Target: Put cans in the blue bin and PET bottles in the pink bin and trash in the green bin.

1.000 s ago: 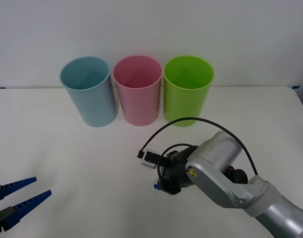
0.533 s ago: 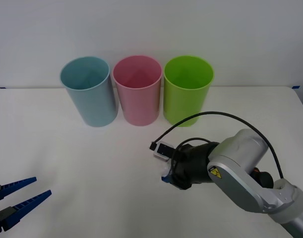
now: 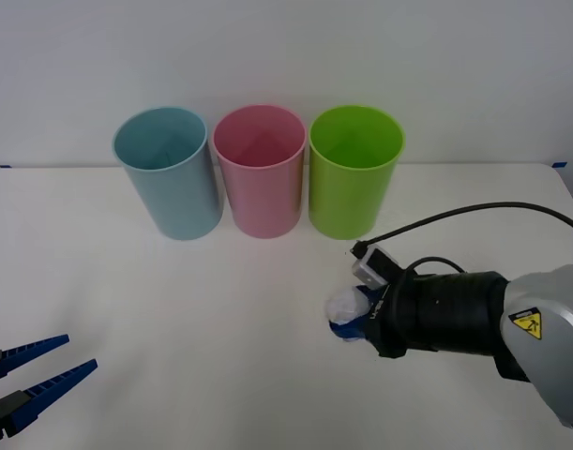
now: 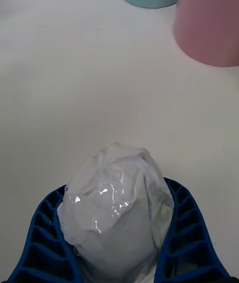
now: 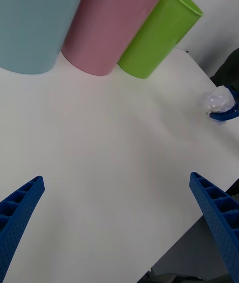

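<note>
Blue-fingered right hand (image 3: 347,319), arm slanting down, pinches the trash (image 3: 344,306) near the green bin (image 3: 354,172)

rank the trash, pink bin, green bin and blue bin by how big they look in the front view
1. The blue bin, pink bin and green bin look alike in size, so no ranking among them.
2. The trash, held in the right gripper, looks far smaller, though it is nearer the camera.

White table (image 3: 155,309) carries 3 bins (image 3: 260,173).
</note>
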You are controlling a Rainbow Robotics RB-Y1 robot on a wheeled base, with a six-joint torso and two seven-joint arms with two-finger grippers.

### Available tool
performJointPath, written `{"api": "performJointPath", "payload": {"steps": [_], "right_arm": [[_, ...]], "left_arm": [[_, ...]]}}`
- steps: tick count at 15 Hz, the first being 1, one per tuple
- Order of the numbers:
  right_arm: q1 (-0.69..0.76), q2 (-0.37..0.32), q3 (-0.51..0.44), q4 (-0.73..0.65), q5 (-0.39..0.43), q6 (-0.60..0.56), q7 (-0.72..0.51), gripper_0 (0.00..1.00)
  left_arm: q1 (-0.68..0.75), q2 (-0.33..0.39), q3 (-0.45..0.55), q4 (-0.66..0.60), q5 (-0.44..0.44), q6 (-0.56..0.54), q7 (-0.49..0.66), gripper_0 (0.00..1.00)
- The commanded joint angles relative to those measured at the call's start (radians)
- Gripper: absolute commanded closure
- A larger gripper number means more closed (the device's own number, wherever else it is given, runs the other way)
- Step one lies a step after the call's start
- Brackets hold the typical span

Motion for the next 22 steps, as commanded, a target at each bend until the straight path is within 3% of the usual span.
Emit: {"api": "performJointPath", "payload": {"steps": [1,6,11,15,22], "right_arm": [[0.020,0.007,-0.117,-0.005,-0.122,0.004,0.028,1.00],[0.017,0.010,-0.267,-0.035,-0.349,0.002,0.069,1.00],[-0.042,0.050,-0.386,-0.050,-0.478,0.002,0.069,1.00],[-0.140,0.051,-0.461,-0.019,-0.481,0.002,-0.004,1.00],[-0.407,0.013,-0.448,0.172,-0.390,0.002,-0.092,1.00]], "left_arm": [[0.000,0.000,0.000,0.000,0.000,0.000,0.000,0.00],[0.000,0.000,0.000,0.000,0.000,0.000,0.000,0.00],[0.000,0.000,0.000,0.000,0.000,0.000,0.000,0.00],[0.000,0.000,0.000,0.000,0.000,0.000,0.000,0.00],[0.000,0.000,0.000,0.000,0.000,0.000,0.000,0.00]]}}
